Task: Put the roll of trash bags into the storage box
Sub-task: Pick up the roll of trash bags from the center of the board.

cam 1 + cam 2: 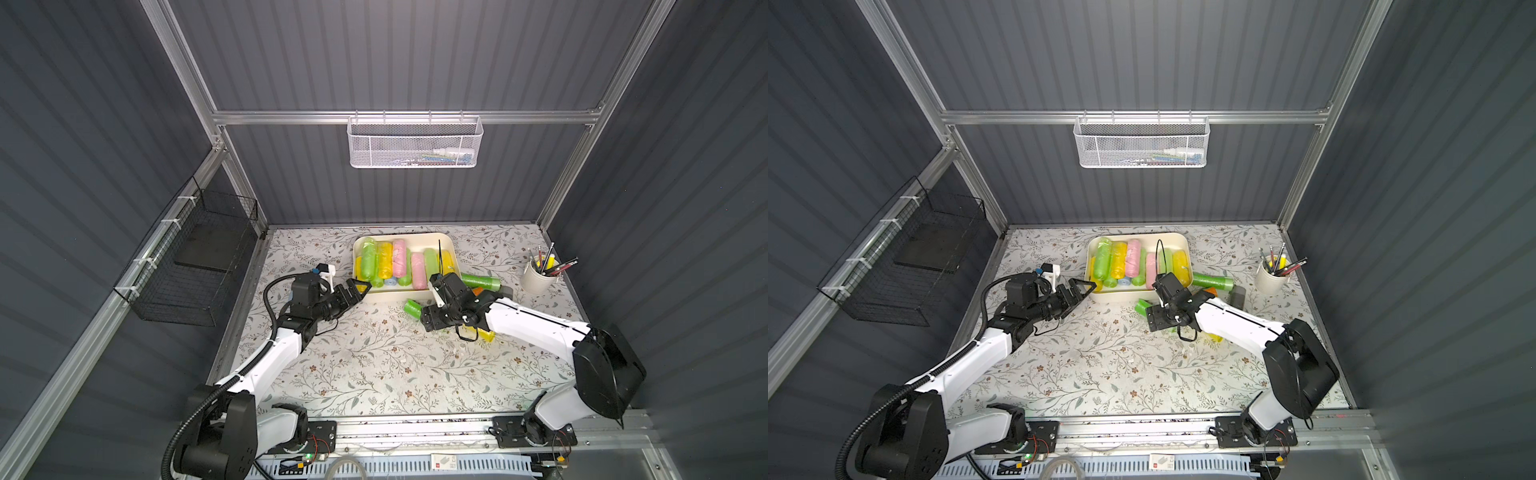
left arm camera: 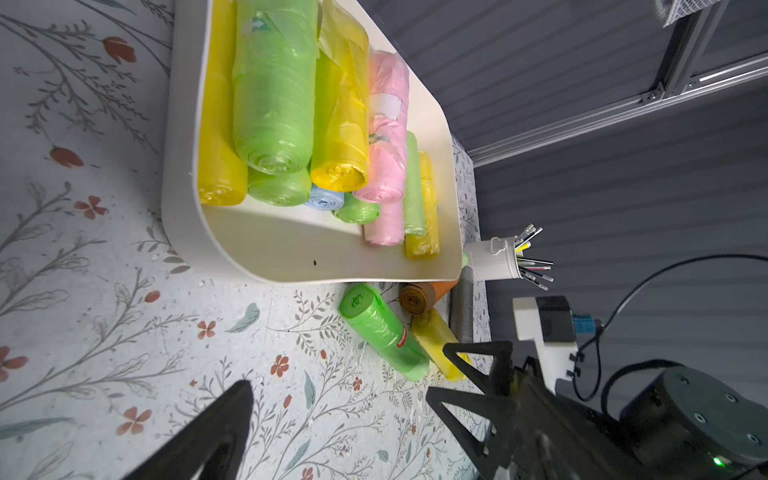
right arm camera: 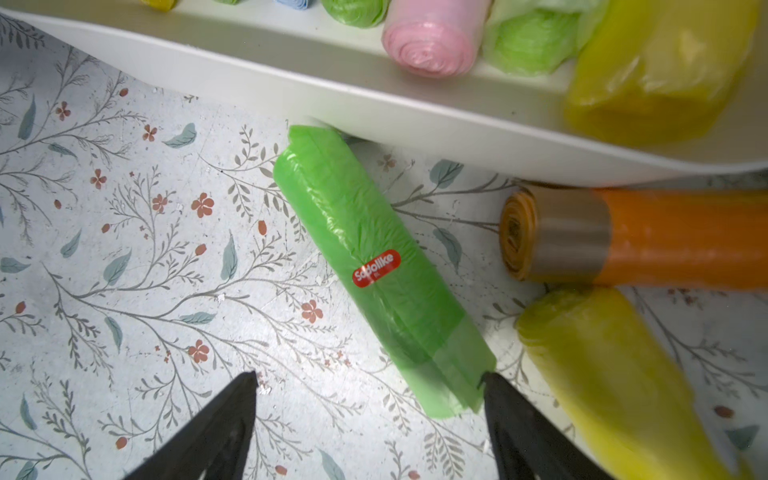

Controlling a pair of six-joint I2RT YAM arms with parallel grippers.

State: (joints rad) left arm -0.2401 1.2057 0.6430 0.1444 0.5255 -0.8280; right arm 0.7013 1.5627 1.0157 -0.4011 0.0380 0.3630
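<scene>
**Top views.** In both top views the storage box [image 1: 390, 296] sits at the far middle of the flowered table [image 1: 374, 374]. It is packed with green, yellow and pink rolls, and no writing on them can be read from here. The green roll [image 1: 412, 308] lies on the table just near of the middle of the box's near wall, slanting, with its far end at the box wall. The right gripper [image 1: 429, 319] hangs over the roll's near part, and the wrist hides its fingers. The left gripper [image 1: 356, 291] hovers at the box's near left corner, fingers spread with nothing between them. A white pen cup [image 1: 538, 276] stands to the far right.

**Left wrist view.** The green roll [image 2: 382, 332] carries a small red sticker [image 2: 401, 341], too small to read. A pink roll [image 2: 384, 174] in the box bears a white label, also unreadable. The green roll lies outside the box, beside an orange roll [image 2: 419, 297] and a yellow roll [image 2: 436, 345].

**Right wrist view.** The red oval sticker [image 3: 376, 269] reads "Sodolike" in white, and a smaller line under it is illegible. The right gripper's fingers stand wide apart and grip nothing. The roll's near end lies between them, off-centre. One fingertip [image 3: 494, 388] appears to touch its end corner, while the other is well clear over bare table. The roll's far end tucks under the box's rim.
</scene>
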